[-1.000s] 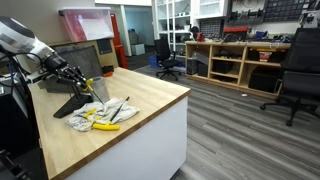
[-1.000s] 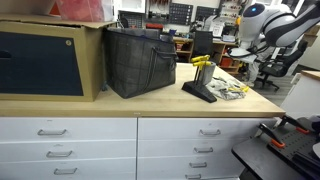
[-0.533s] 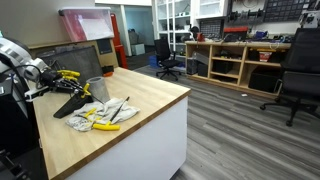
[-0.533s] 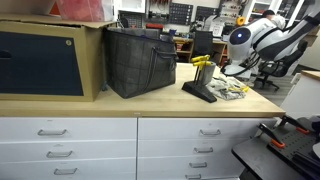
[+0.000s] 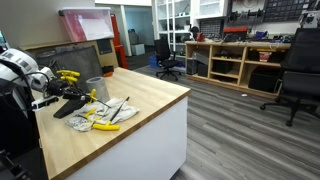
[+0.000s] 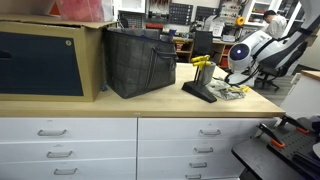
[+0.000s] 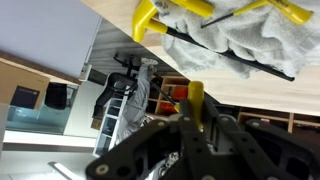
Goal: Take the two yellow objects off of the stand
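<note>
My gripper (image 7: 190, 128) is shut on one yellow-handled tool (image 7: 196, 100), whose handle sticks out between the dark fingers. In an exterior view the gripper (image 5: 66, 86) holds this tool (image 5: 68, 74) at the table's left side, just beside the dark slanted stand (image 5: 72, 106). Two more yellow tools (image 6: 202, 62) still sit at the top of the stand (image 6: 200, 92); they also show in an exterior view (image 5: 92, 96). In that other exterior view the arm hides the gripper.
A crumpled grey cloth (image 5: 98, 114) with longer yellow-handled tools (image 7: 150, 20) lies on the wooden table (image 5: 140, 110) next to the stand. A small grey metal cup (image 5: 96, 86) stands behind it. A dark bag (image 6: 140, 62) and a cardboard box (image 6: 40, 62) stand further along.
My gripper has dropped lower, carrying one yellow tool with it. The other two yellow tools have stayed on the stand.
</note>
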Controlling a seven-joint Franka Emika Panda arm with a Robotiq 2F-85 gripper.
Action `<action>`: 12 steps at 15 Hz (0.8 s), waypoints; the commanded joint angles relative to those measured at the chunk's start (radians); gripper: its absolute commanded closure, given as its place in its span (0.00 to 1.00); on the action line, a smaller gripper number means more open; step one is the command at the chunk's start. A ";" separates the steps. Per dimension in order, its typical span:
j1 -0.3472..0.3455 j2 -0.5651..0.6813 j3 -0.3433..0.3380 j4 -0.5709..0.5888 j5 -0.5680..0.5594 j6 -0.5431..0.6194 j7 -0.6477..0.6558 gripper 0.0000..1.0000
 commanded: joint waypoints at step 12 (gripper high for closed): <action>-0.002 -0.119 0.082 -0.081 0.037 0.155 0.071 0.29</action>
